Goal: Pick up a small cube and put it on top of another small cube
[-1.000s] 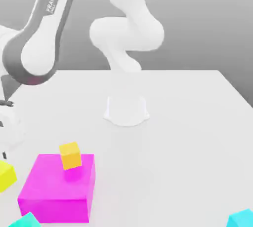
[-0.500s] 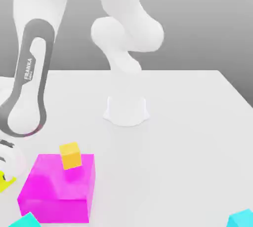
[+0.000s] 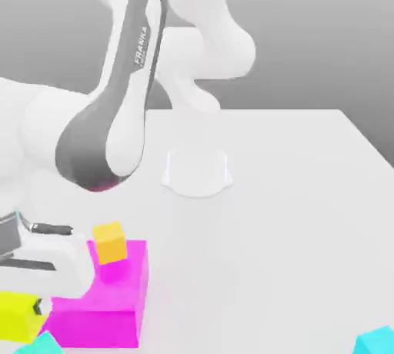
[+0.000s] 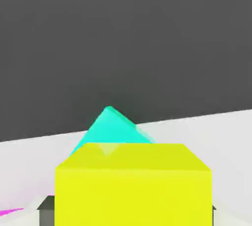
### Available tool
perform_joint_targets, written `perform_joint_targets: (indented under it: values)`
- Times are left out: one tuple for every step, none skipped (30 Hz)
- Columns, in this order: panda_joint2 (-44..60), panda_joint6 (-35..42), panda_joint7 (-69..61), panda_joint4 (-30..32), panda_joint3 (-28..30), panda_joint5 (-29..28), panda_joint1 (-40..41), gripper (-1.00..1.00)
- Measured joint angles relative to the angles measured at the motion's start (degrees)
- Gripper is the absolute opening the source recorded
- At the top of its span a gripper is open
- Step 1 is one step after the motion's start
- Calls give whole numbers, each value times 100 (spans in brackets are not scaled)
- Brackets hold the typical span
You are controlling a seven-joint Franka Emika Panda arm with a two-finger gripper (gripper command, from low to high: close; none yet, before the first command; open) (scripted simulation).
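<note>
The hand view looks straight onto the small yellow cube (image 4: 133, 183), which sits directly in front of the pincer (image 4: 130, 214) with a dark finger (image 4: 47, 210) showing at one flank and a sliver of the other at the opposite flank, so the pincer is pinching the small yellow cube between its two fingers. Just beyond the cube in that view rises the tilted corner of a cyan cube (image 4: 115, 127), with white table surface (image 4: 206, 131) running past it to a straight far edge against a dark background. A thin strip of magenta (image 4: 10, 212) shows at one side, close to the pincer. The exterior view gives the wider layout: the small yellow cube (image 3: 19, 315) hangs at the end of the white hand (image 3: 50, 264), low at the exterior view's left, with the cyan cube (image 3: 42, 343) just below it. The big magenta block (image 3: 108, 298) stands immediately beside the pincer, toward the exterior view's right, and carries a small orange cube (image 3: 110, 242) on its top face, resting on it. A second cyan cube (image 3: 377, 342) lies well apart from the pincer at the exterior view's right. The table (image 3: 292, 191) between the block and that cube is open, and its right edge runs diagonally. The arm's base (image 3: 197, 171) stands well behind the pincer.
</note>
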State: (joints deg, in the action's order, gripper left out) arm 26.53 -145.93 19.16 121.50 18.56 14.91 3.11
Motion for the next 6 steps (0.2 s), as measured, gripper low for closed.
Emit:
perform_joint_targets:
  values:
    - [0, 0, 0, 0, 0, 0, 0, 100]
    - [0, 0, 0, 0, 0, 0, 0, 100]
    - [0, 0, 0, 0, 0, 0, 0, 100]
    - [0, 0, 0, 0, 0, 0, 0, 100]
    - [0, 0, 0, 0, 0, 0, 0, 100]
    - [90, -78, -25, -9, -36, 40, 21, 100]
